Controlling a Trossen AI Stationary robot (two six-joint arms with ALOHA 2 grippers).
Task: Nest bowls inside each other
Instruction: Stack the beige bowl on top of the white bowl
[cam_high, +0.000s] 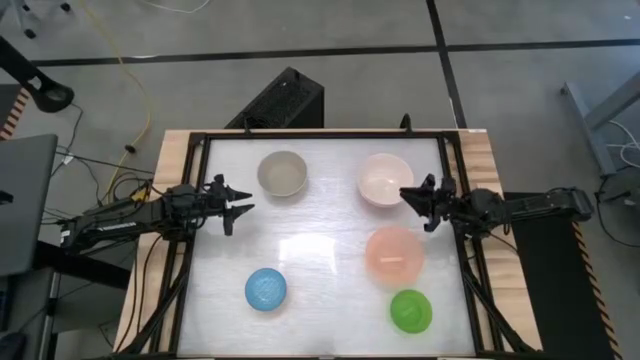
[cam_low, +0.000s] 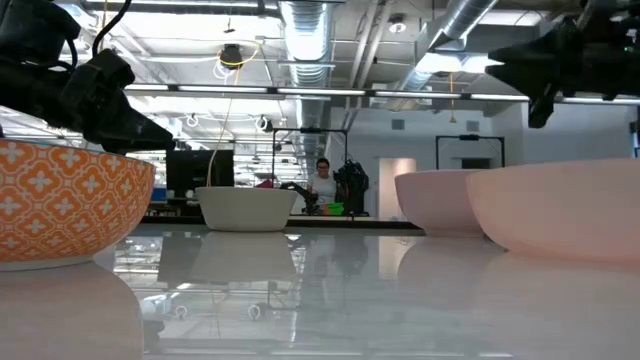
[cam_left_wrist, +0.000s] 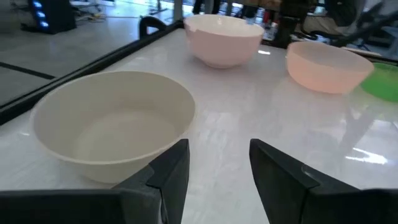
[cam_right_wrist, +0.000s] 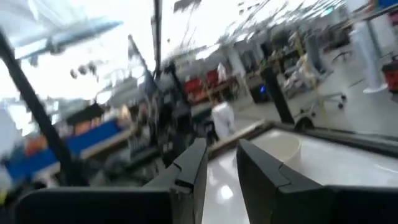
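Note:
Five bowls stand on their bases on the white table, all apart. The beige-grey bowl (cam_high: 283, 173) is far left and the pale pink-white bowl (cam_high: 383, 178) far right. Nearer come the salmon-pink bowl (cam_high: 394, 255), the blue bowl (cam_high: 266, 289) and the green bowl (cam_high: 410, 310). My left gripper (cam_high: 240, 206) hangs open just left of and nearer than the beige-grey bowl (cam_left_wrist: 112, 124), nothing between its fingers (cam_left_wrist: 168, 174). My right gripper (cam_high: 407, 196) is open and raised (cam_low: 515, 60) over the pale bowl's near right rim, tipped upward toward the room (cam_right_wrist: 221, 165).
A black frame (cam_high: 452, 180) runs along the table's sides, with wooden margins outside it. Open tabletop lies in the middle between the bowls. In the low view, the near left bowl shows an orange patterned outer wall (cam_low: 60, 200). A person (cam_low: 322, 185) is far off in the room.

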